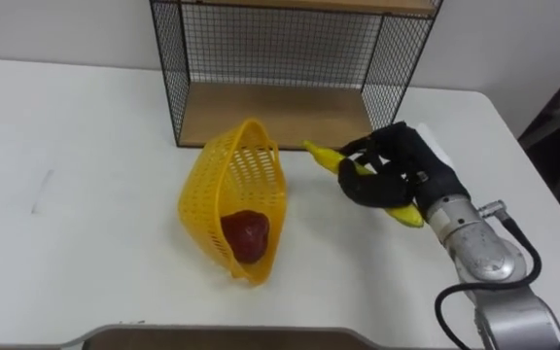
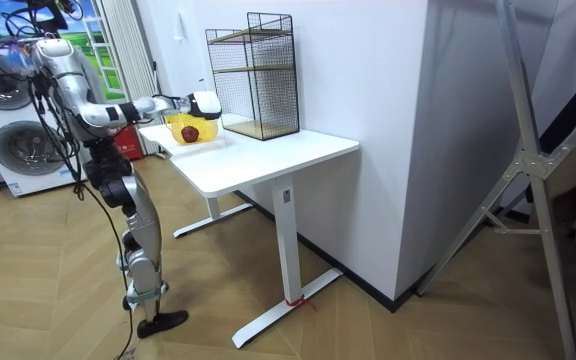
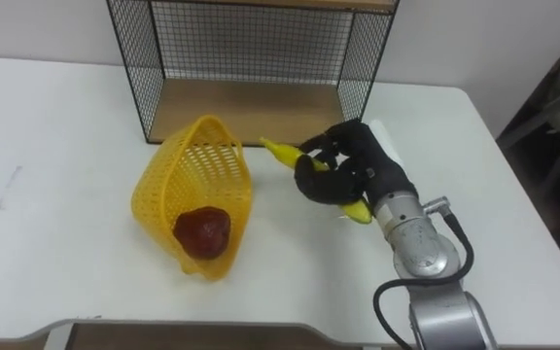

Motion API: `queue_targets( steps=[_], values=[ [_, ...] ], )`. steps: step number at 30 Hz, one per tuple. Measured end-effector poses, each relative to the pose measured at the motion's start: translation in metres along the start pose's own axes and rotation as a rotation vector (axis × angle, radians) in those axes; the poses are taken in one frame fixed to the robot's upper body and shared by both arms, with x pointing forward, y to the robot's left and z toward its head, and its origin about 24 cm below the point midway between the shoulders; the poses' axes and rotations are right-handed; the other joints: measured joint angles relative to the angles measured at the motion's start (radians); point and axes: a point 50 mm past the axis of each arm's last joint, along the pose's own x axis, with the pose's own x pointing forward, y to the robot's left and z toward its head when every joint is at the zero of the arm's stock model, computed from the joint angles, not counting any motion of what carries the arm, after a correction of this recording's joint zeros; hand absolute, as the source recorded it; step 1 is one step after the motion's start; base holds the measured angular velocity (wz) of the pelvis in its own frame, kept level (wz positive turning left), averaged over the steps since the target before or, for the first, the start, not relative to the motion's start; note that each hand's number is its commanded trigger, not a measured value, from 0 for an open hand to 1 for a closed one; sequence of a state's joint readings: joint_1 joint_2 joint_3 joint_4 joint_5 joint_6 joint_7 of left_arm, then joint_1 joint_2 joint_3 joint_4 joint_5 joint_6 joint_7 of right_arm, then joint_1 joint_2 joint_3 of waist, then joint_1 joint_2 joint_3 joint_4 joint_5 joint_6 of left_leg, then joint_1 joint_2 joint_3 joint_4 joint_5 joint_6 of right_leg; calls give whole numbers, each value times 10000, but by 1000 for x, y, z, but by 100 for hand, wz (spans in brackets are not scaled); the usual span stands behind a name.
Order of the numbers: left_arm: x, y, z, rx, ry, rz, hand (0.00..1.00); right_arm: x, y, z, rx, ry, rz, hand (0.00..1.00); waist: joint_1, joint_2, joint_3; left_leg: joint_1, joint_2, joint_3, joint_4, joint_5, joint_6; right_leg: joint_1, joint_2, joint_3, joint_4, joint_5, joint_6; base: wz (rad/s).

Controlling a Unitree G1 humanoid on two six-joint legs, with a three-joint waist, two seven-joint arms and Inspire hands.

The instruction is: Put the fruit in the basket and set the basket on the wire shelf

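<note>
A yellow plastic basket [image 1: 229, 185] lies tipped on its side on the white table [image 1: 86, 146], its mouth facing right. A dark red fruit [image 1: 246, 233] rests inside it near the front. My right hand [image 1: 397, 165] is curled round a yellow banana [image 1: 327, 157], just right of the basket's rim; the banana's tip points left toward the basket and its other end [image 1: 408, 216] sticks out below my wrist. The wire shelf [image 1: 280, 58] stands behind the basket, with a wooden bottom board [image 1: 270, 117]. In the room view I stand at the table's end with the right arm stretched over the table.
The table's right edge [image 1: 542, 194] runs close beside my right forearm. Bare table surface lies to the left of the basket. In the room view, washing machines [image 2: 8, 140] stand behind me and a metal frame [image 2: 528, 170] stands at the room view's right.
</note>
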State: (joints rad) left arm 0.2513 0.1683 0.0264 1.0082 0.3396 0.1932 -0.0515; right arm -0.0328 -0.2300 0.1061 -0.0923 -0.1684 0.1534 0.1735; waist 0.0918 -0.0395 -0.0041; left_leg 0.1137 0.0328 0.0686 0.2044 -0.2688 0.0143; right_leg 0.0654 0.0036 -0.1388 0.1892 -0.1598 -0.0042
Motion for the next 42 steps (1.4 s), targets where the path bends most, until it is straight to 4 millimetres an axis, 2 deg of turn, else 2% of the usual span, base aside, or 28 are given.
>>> queue_targets(
  steps=[5,8,12,16,19,25,35,42],
  values=[
    [0,1,4,58,-105,53,0,0,7,13,-277,-520,571,100,66,33,16,0,4,8,-5,0,0,-26,7,-6,-25,0,2,0],
    [1,3,8,49,-198,77,0,-1,7,20,-512,-779,762,100,227,39,22,-2,8,51,-14,0,1,-50,7,2,-21,0,2,-2],
    [1,3,14,160,-332,93,0,4,10,29,-552,-1106,1063,100,260,22,32,-7,7,84,-17,2,3,-71,0,6,-11,-2,4,-2],
    [1,4,14,259,-286,126,0,11,15,39,-604,-1357,1288,100,264,-99,100,-16,15,63,-3,3,1,-61,4,-10,-13,-2,5,0],
    [2,1,13,391,-136,-15,0,12,24,41,-987,-1359,1580,100,264,-170,78,-11,17,56,1,3,1,-50,6,-8,-12,-2,5,0],
    [2,1,18,375,-233,-53,0,13,36,44,-1531,-1383,1976,100,543,-196,81,-82,24,86,-42,2,0,-119,5,-16,7,0,2,-1],
    [3,1,30,754,-563,81,0,26,43,75,-2446,-2411,2201,100,686,-177,79,-132,36,87,20,6,-5,-152,8,-53,-22,1,0,0],
    [4,1,35,1095,-572,71,0,25,59,74,-2647,-2439,3039,100,878,-115,122,-108,27,22,8,7,-5,-119,2,-61,-35,1,0,0]
  ],
)
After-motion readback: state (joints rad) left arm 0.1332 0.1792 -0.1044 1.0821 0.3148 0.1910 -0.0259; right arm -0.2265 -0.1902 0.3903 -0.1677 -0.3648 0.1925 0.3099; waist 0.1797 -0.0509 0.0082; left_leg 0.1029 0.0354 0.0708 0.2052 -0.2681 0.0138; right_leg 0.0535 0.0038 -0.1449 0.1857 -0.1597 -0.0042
